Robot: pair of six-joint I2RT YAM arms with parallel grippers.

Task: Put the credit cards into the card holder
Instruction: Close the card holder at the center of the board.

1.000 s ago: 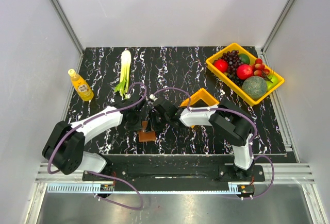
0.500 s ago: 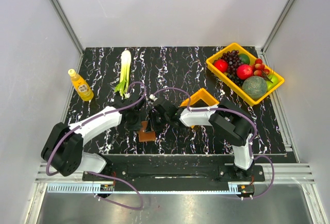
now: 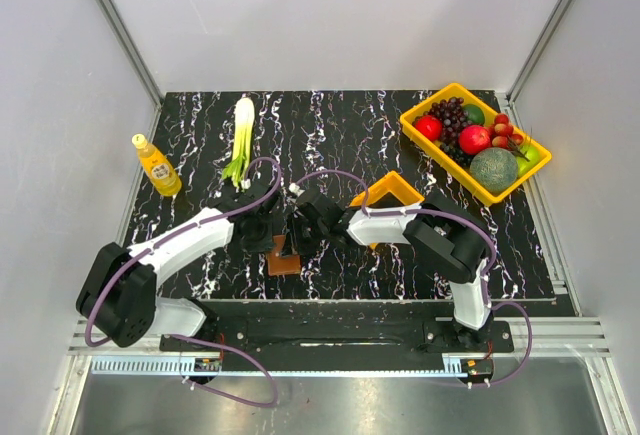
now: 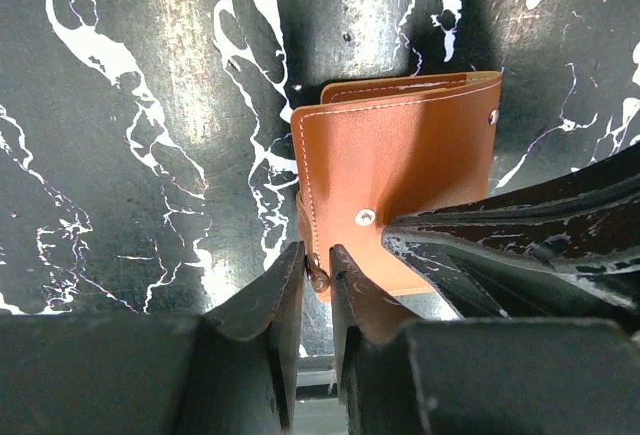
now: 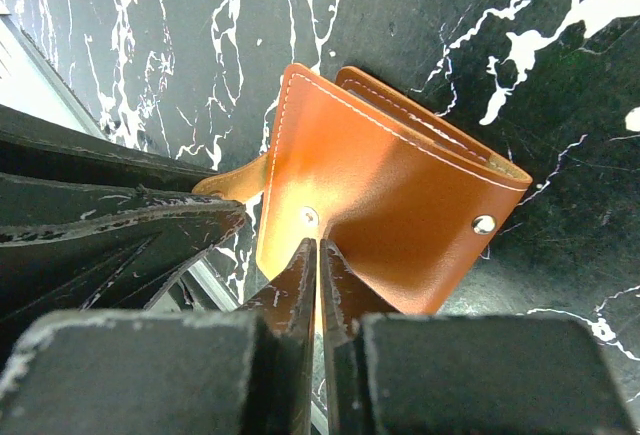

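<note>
My left claw (image 4: 317, 270) is pinched nearly together on the small snap strap of the card holder (image 4: 400, 165), at the bottom of the left wrist view. My right claw (image 5: 319, 260) is shut with nothing in it, over the face of the same brown holder. The holder lies on the black marbled worktop (image 3: 330, 135), just below centre of the top view, between both claws. Farther back, right of centre, sits an orange bin (image 3: 395, 187) — and at upper right, a yellow tray (image 3: 456, 87) of fruit.

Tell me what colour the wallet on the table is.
The wallet is a plain orange-brown. The left wrist view shows it best.
</note>
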